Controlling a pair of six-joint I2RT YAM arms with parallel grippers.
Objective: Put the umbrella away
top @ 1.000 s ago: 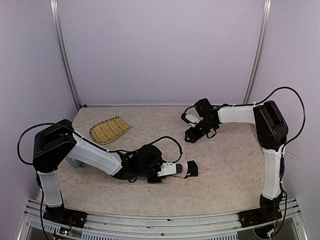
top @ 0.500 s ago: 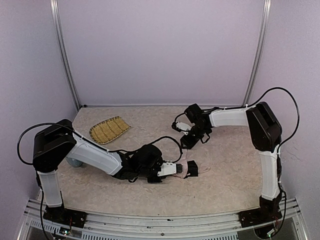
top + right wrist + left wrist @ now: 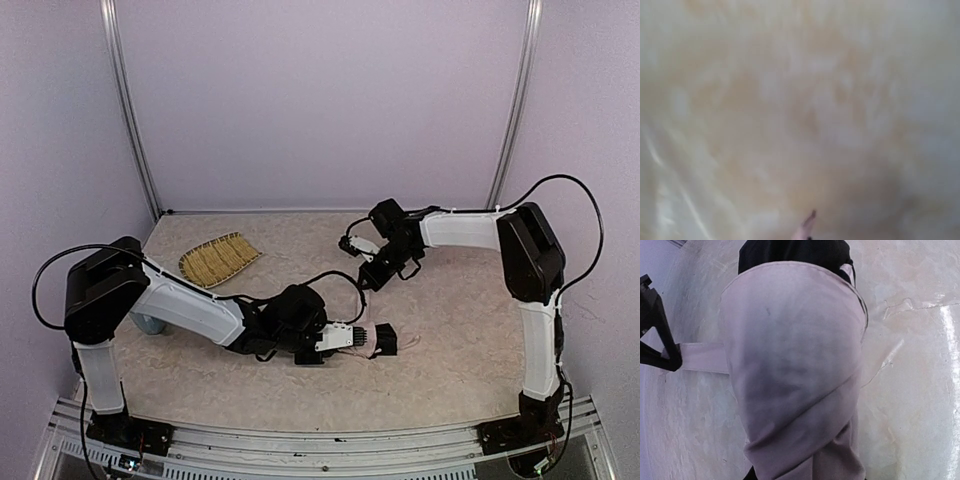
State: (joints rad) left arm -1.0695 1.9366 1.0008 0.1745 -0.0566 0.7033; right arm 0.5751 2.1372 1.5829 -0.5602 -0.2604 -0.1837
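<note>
The umbrella [image 3: 383, 341] lies folded near the table's front middle, pale pink with a black end. My left gripper [image 3: 362, 339] is shut on it. In the left wrist view its pink fabric [image 3: 795, 370] fills the middle of the frame and hides my own fingers. A pale strap [image 3: 702, 357] runs left up to the black fingers [image 3: 657, 315] of my right gripper. That right gripper [image 3: 365, 281] is shut, low over the table just behind the umbrella. The right wrist view is blurred, with a small pinkish tip [image 3: 807, 227] at its bottom edge. I cannot tell whether the strap is pinched.
A woven bamboo tray [image 3: 218, 258] lies at the back left of the marbled tabletop [image 3: 460, 340]. A black cable [image 3: 335, 277] loops over the table between the arms. Pale walls and metal posts [image 3: 130, 110] close in the back.
My right arm has swung left and toward the front, nearer the umbrella, and its gripper has gone from open to shut. The left arm and the umbrella have stayed put.
</note>
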